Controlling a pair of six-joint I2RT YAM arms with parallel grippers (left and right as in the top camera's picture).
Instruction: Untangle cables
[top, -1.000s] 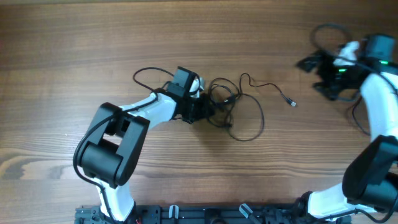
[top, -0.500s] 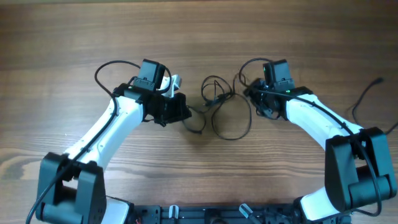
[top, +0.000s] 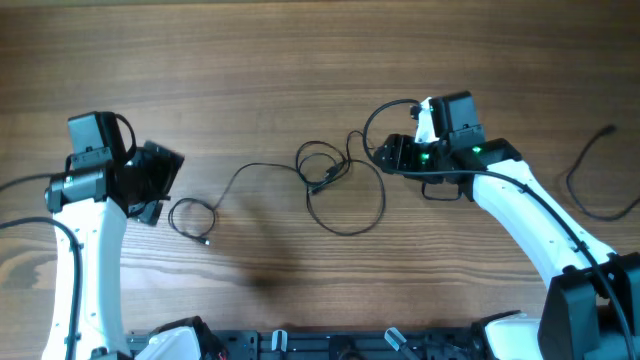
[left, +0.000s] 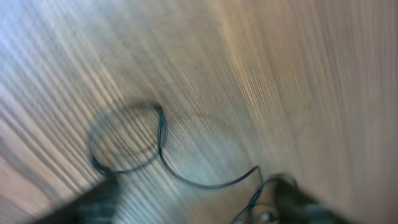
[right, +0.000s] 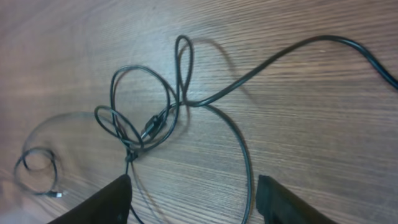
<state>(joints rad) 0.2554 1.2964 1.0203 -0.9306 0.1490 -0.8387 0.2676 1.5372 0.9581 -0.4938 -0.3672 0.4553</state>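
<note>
The thin dark cables (top: 322, 172) lie knotted at the table's middle, with a wide loop (top: 346, 206) hanging below the knot. One strand runs left to a small coil (top: 189, 215). My left gripper (top: 162, 188) stands open just left of that coil. Its blurred wrist view shows the coil (left: 124, 138) ahead of the left gripper (left: 196, 205), nothing between the fingers. My right gripper (top: 386, 155) is open at the knot's right side. In its wrist view the knot (right: 149, 126) lies ahead of the right gripper (right: 193, 202), and the loop (right: 247, 177) runs along the table between the fingers.
Another thin dark cord (top: 592, 178) lies at the far right edge of the wooden table (top: 300, 60). The arms' bases sit along the near edge.
My left gripper has gone far left from the knot and opened, leaving a strand stretched out with its end coiled beside it. The right gripper has come in from the far right to the knot's right side.
</note>
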